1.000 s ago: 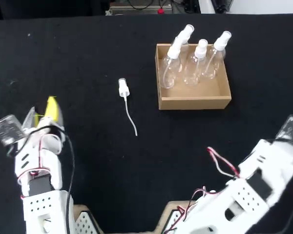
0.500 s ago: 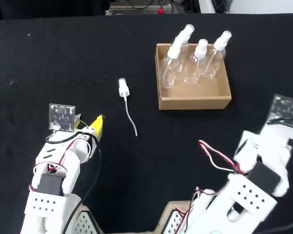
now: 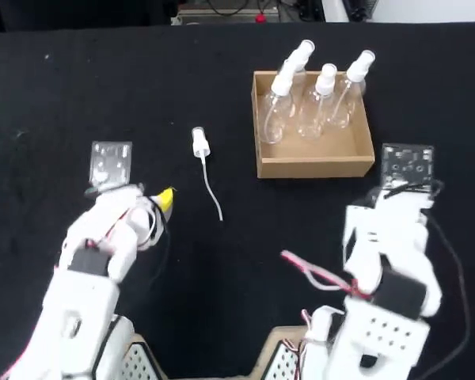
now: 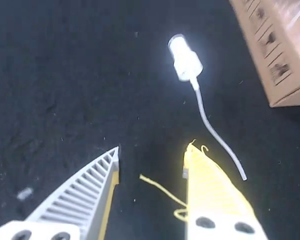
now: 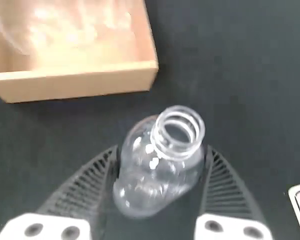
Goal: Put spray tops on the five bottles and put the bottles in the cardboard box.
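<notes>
Left pincer (image 4: 152, 147) hangs wide open and empty, tips near the loose spray top (image 4: 185, 62) lying on the table (image 3: 103, 79). Risk: jaws shutting on the thin tube, not the head, so the top swings or slips out. Right pincer (image 5: 162, 150) clamps the uncapped bottle (image 5: 157, 170) beside the cardboard box (image 3: 313, 168), w/ four capped bottles (image 3: 324, 87) inside.

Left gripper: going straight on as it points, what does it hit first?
Probably the loose spray top, lying just ahead of the left gripper, jaws open; depth is unclear, so the table could come first.
</notes>
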